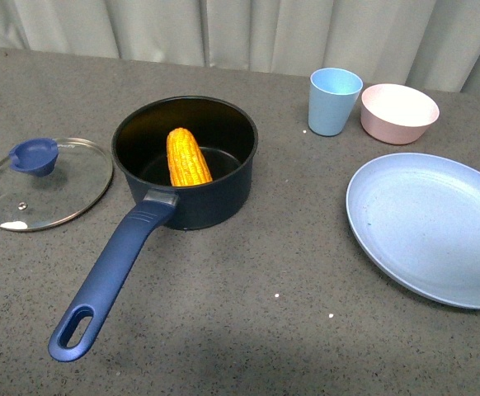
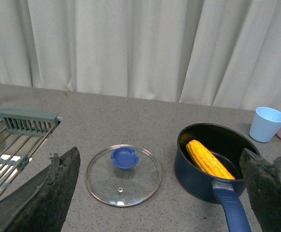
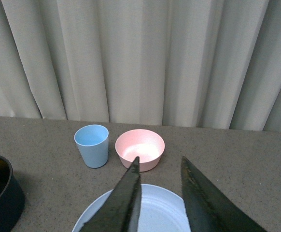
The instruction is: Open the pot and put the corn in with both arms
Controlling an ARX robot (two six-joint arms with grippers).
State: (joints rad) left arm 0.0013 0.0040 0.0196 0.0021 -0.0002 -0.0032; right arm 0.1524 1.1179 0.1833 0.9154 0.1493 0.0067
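The dark navy pot (image 1: 215,194) stands open on the grey table, its long blue handle (image 1: 108,280) pointing toward me. The yellow corn (image 1: 188,157) lies inside it, leaning on the far wall. The glass lid (image 1: 46,181) with its blue knob (image 1: 34,155) lies flat on the table left of the pot. Neither arm shows in the front view. In the left wrist view the open left gripper (image 2: 160,162) hangs above the table in front of lid (image 2: 123,175) and pot (image 2: 198,176), holding nothing. The nearly closed right gripper (image 3: 160,160) hovers empty over the blue plate (image 3: 155,212).
A light blue cup (image 1: 334,101) and a pink bowl (image 1: 398,112) stand at the back right. A large light blue plate (image 1: 434,227) lies at the right. A metal rack (image 2: 10,140) sits at the table's left end. A curtain hangs behind.
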